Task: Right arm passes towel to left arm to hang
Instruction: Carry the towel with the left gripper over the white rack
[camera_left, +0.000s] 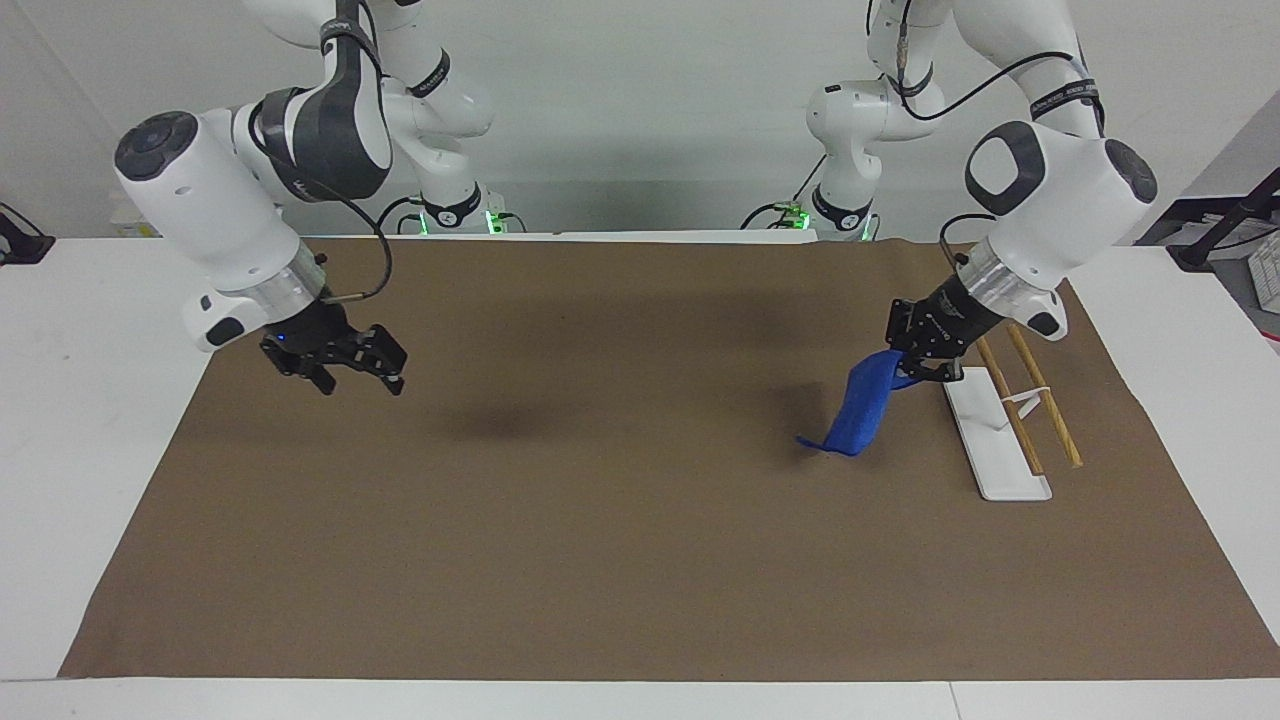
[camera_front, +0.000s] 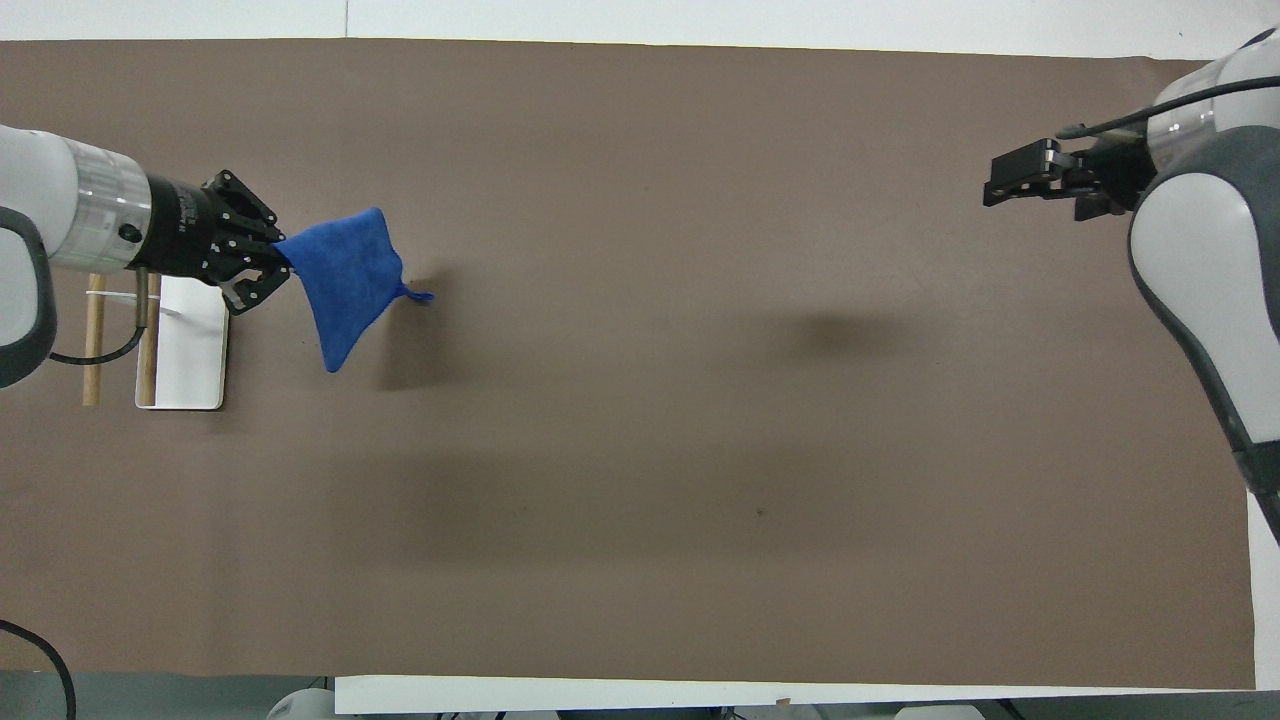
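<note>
Your small royal-blue soft cloth towel (camera_left: 862, 410) hangs in the air from one pinched corner, its thin loop (camera_front: 418, 295) sticking out from the low end, above the brown mat. The left gripper (camera_left: 928, 360) is clenched on that top corner and carries the towel's whole weight; the cloth droops away from it toward seven o'clock in the facing view. Just beside the gripper, toward the left arm's end of the counter (camera_left: 100, 330), you'll see the flat white rectangular base (camera_left: 990, 430) of a hanging rack, with two light wooden rods (camera_left: 1040, 400) lying slantwise across and next to it and a thin white wire stand between them. The towel's lower edge hangs near the base's edge without touching it.

The right gripper (camera_left: 350, 368) is released, fingers spread, holding nothing. You'll find it over the mat at the right arm's end of the counter, well apart from the towel, at about nine o'clock from it in the facing view.
</note>
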